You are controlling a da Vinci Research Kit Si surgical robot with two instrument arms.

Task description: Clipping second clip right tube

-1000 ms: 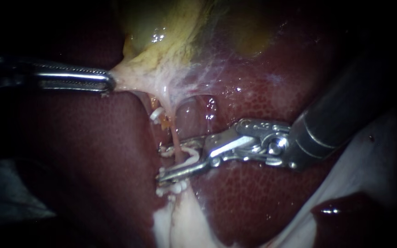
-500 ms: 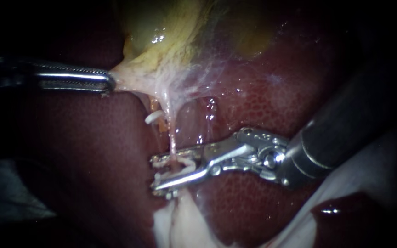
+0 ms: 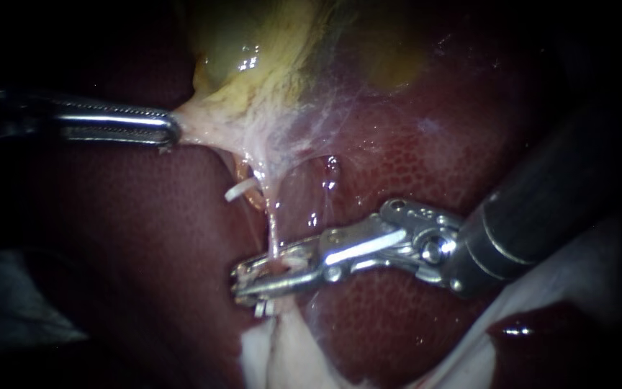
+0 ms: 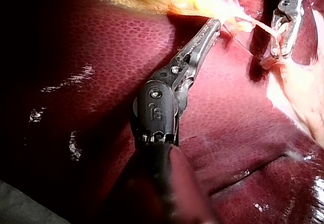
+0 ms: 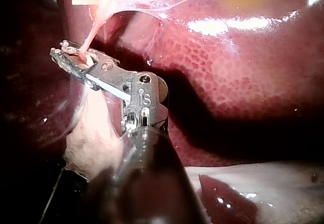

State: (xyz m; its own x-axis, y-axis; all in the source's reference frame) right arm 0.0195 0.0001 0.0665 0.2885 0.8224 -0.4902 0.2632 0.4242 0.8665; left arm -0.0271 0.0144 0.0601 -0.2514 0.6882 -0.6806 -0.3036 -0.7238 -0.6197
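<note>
The left instrument (image 3: pixel 173 132) comes in level from the left, its jaws clamped flat on the pale yellow fringe of the gallbladder (image 3: pixel 250 50) and pulling it sideways. From that stretched fringe the right tube (image 3: pixel 273 220) hangs as a thin pink strand, its long axis running straight down the endoscope view. Just to its left, a white clip (image 3: pixel 237 191) sits on a second, more orange strand.

The right instrument (image 3: pixel 250 277) reaches in from the right, and its jaws lie almost level, so they cross the tube nearly square. The jaws stand narrow and closed on the tube from both sides, about midway along their length. Whether the clip inside them is fully closed cannot be told. A small white clip end (image 3: pixel 260 310) shows just below the jaws, close to them, where the tube meets pale tissue (image 3: pixel 282 353).

Under everything lies the wet, dark red liver (image 3: pixel 412 166) — slippery and soft. Room looks tight: the jaw tips are near the liver surface, and the lower clip leaves little free tube beneath. The right instrument alone is at the tube; the left is well apart, likely holding tension.
</note>
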